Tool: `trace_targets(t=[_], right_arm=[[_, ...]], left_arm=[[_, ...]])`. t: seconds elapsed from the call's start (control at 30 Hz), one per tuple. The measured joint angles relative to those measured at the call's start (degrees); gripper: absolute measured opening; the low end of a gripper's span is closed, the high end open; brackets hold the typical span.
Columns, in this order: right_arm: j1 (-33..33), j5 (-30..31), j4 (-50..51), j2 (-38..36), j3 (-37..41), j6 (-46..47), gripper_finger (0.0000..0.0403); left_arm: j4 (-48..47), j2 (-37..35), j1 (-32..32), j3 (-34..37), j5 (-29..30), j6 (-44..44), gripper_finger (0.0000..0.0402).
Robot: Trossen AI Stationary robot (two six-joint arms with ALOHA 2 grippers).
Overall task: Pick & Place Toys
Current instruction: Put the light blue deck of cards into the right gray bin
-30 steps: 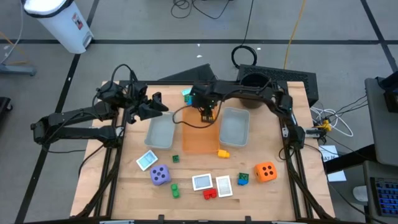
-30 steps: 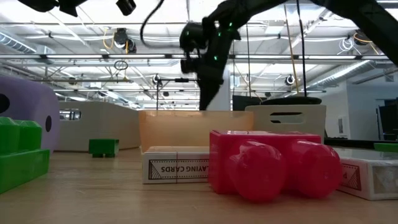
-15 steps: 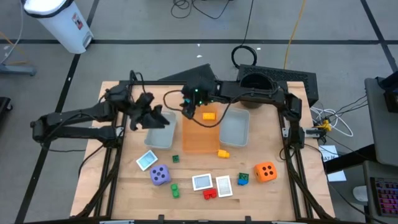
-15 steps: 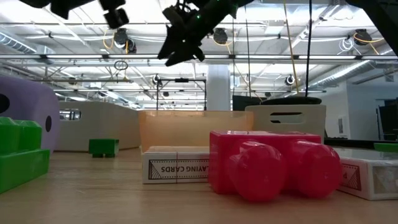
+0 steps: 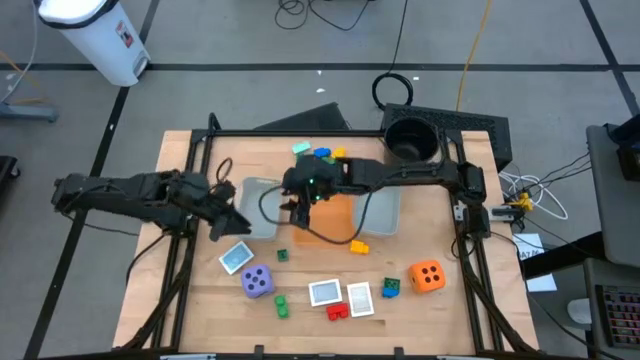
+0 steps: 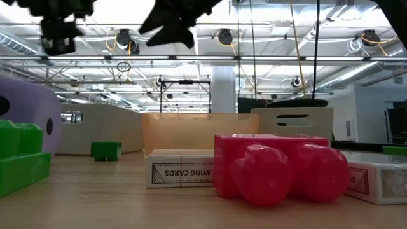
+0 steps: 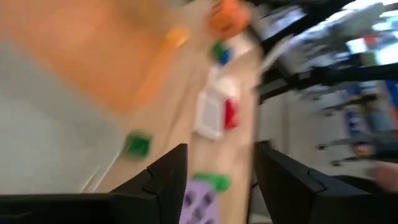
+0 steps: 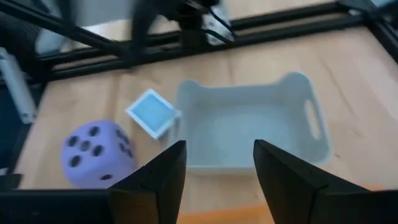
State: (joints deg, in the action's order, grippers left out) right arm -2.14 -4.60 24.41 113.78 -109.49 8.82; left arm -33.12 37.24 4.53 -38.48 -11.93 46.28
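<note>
High view: right tool [image 5: 300,205] part open, empty, over orange tray [image 5: 335,230]; left tool [image 5: 225,215] open beside it. Yellow brick [image 5: 359,246] at tray's near edge; descend squarely, straddle brick.

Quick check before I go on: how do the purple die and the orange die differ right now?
The purple die sits toward the left side of the table; the orange die sits toward the right. The purple one lies near a blue-faced card, the orange one beside a small green and blue brick. Both are dark-spotted, similar in size, resting on the table, and untouched by either gripper.
</note>
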Motion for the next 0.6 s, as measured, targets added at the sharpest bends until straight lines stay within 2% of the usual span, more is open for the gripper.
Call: trace_targets(t=[0.13, 0.3, 0.5, 0.6], right_arm=[[2.9, -0.1, -6.8, 0.0, 0.0, 2.6, 0.0179], [6.1, -0.1, -17.5, 0.0, 0.8, 2.5, 0.0179], [7.2, 0.3, -27.4, -4.1, 8.8, 5.0, 0.0175], [7.2, 2.0, -33.4, -9.3, 17.1, 8.4, 0.0172]], left_arm=[[-7.1, 0.3, 7.1, 0.0, 8.8, 5.8, 0.0186], [-9.1, 2.6, 13.9, 0.0, 16.2, 10.8, 0.0186], [-13.2, 7.3, 18.2, 0.0, 17.5, 16.1, 0.0186], [-17.0, 10.2, 20.0, 0.0, 16.3, 18.7, 0.0186]])
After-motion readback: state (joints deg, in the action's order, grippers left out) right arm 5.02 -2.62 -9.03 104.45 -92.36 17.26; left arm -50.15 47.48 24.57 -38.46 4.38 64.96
